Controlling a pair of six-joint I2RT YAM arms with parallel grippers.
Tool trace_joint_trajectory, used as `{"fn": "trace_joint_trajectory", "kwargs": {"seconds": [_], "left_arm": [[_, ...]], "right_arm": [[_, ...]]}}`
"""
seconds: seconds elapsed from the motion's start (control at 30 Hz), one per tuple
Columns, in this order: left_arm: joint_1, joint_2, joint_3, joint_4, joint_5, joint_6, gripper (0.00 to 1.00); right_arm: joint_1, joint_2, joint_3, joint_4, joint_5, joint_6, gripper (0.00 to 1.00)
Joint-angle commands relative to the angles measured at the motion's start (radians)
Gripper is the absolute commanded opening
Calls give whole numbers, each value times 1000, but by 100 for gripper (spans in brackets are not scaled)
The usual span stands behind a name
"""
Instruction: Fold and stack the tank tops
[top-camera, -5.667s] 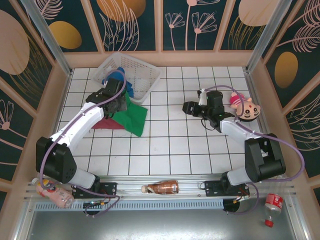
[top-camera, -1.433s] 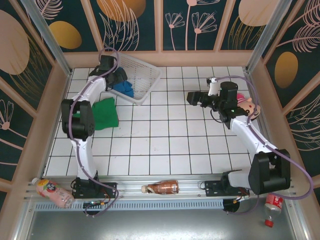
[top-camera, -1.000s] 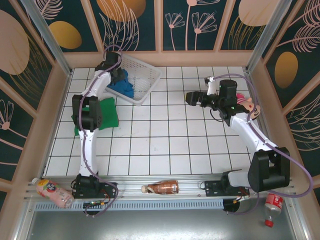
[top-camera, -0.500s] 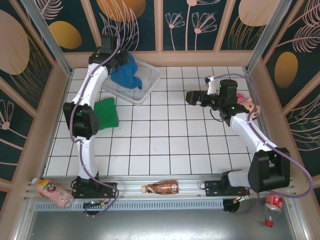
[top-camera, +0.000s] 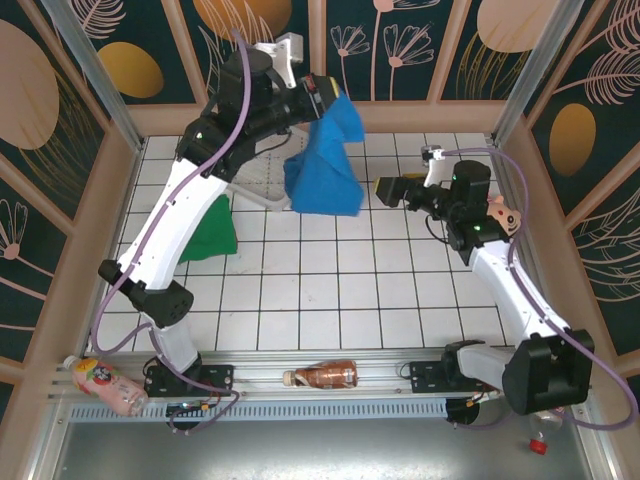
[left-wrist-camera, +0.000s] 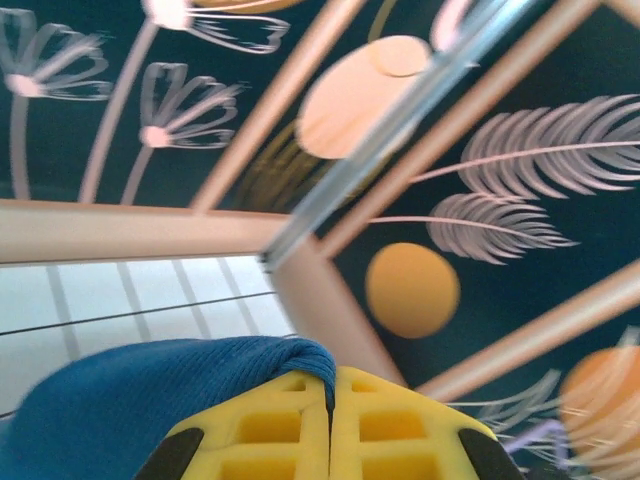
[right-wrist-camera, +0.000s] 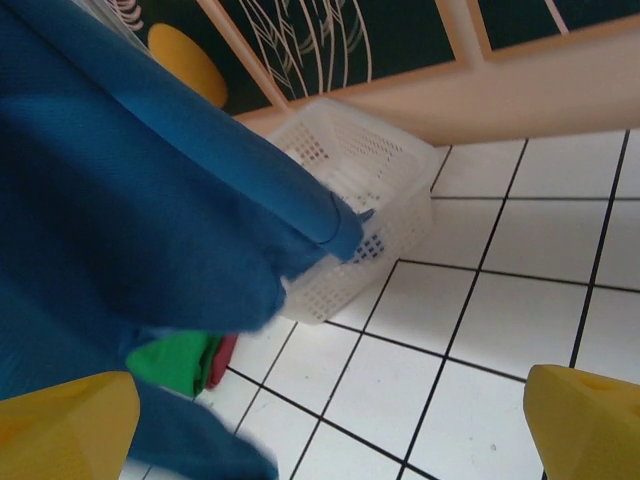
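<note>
1. The left gripper (top-camera: 318, 92) is raised high at the upper middle of the top view. Its yellow fingers (left-wrist-camera: 290, 425) are pressed together with no gap, clamped on an edge of the blue tank top (top-camera: 325, 165).
2. The blue tank top hangs loose from that pinch. It drapes down to just above the centre of the top view, and its lower hem is off the tiles, in front of the white basket (top-camera: 258, 182).
3. In the left wrist view the blue cloth (left-wrist-camera: 120, 410) bunches over the clamped fingers at the lower left of the frame.
4. The right gripper (top-camera: 385, 188) is right of centre in the top view. Its jaws are spread wide and hold nothing, and it points toward the hanging cloth, near it but apart.
5. In the right wrist view its two yellow fingertips (right-wrist-camera: 70, 420) sit in the bottom corners with bare tile between them. The blue tank top (right-wrist-camera: 130, 200) covers the left half, in front of the basket (right-wrist-camera: 370, 160).
6. The green tank top (top-camera: 210, 235) lies on the tiles at the left of the top view.
7. At the lower left of the right wrist view, a sliver of the maroon tank top (right-wrist-camera: 222, 352) shows just beside the green one (right-wrist-camera: 175, 360).
</note>
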Motion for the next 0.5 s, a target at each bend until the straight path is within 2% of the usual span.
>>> {"fn": "trace_joint_trajectory", "kwargs": {"seconds": [0.0,0.07,0.13,0.17,0.23,0.37,0.47], "left_arm": [[-40,-25,-30,46,-52,-82,0],[-43,-85,-230,144,-32,-136,0],[-45,-189,-554,408,11,-248,0],[-46,-205,-622,462,17,-271,0],[-45,-190,-681,370,-70,-220,0],[-39,-117,-891,512,-1,-263,0],[-40,-12,-920,497,-38,-234,5]], "right_arm": [[0,-76,-22,22,3,-25,99],[-7,-111,-28,-15,19,-49,99],[-9,-144,-44,-30,17,-61,99],[-10,-157,-52,-30,16,-57,99],[-10,-178,-81,-30,4,-37,98],[-10,-204,-161,-41,-12,7,97],[-8,-212,-221,-79,-6,44,95]]}}
